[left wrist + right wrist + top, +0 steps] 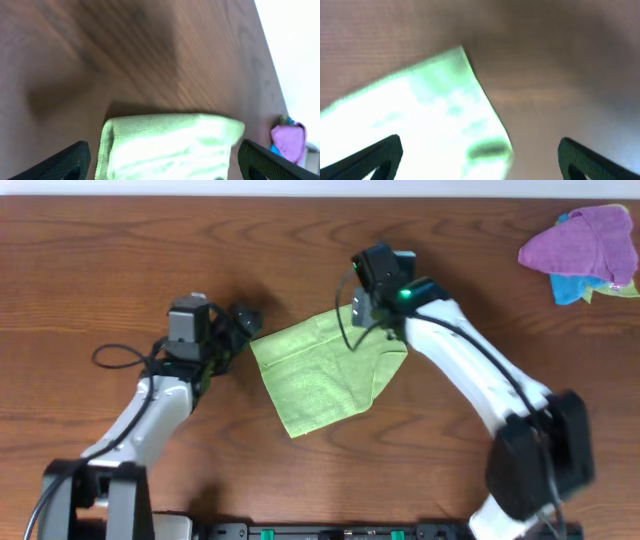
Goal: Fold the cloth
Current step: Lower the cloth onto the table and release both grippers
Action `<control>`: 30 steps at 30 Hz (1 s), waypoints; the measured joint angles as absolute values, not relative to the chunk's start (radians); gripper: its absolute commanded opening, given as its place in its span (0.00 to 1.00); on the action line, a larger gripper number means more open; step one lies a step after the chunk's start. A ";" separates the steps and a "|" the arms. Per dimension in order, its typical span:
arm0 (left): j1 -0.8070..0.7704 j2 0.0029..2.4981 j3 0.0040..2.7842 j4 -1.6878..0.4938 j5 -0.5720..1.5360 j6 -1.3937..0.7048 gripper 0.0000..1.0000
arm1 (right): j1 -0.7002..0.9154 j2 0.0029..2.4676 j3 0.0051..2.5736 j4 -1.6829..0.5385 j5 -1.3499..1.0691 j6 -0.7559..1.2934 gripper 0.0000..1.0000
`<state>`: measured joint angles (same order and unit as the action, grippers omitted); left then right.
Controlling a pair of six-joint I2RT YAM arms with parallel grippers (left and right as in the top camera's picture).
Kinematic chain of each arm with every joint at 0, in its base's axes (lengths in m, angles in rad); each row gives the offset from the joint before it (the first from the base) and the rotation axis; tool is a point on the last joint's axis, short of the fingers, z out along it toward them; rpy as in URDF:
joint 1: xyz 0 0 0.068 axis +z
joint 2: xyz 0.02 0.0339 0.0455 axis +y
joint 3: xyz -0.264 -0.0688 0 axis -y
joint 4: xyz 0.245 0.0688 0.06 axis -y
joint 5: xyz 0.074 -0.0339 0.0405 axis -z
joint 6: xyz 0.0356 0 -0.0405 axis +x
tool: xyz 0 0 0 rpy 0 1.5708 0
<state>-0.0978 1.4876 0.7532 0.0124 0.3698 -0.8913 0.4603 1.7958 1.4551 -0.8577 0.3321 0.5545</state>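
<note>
Nearest the robot's base, the lime-green cloth (320,370) lies doubled over, flat on the wooden bench (120,260) between the two arms. At its far left corner the left fingers (70,159) stand wide apart, and over its far edge the right fingers (590,155) are spread just as wide, neither pair clamped on anything. Farthest off, at the bench's far right corner, a purple cloth (580,240) sits bunched on a bright blue cloth (570,288), well apart from the green one.
</note>
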 measured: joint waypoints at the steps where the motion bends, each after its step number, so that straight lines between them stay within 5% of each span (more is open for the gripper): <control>1: -0.093 1.462 0.754 -0.042 0.390 -0.889 0.95 | 0.455 1.757 1.457 -0.931 0.319 0.580 0.99; 14: -0.174 1.292 0.757 -0.545 0.490 -0.923 0.98 | 0.421 1.737 1.459 -1.074 0.210 0.664 0.99; 30: -0.200 1.291 0.642 -0.529 0.628 -1.024 1.00 | 0.375 1.926 1.457 -1.019 0.118 0.664 0.99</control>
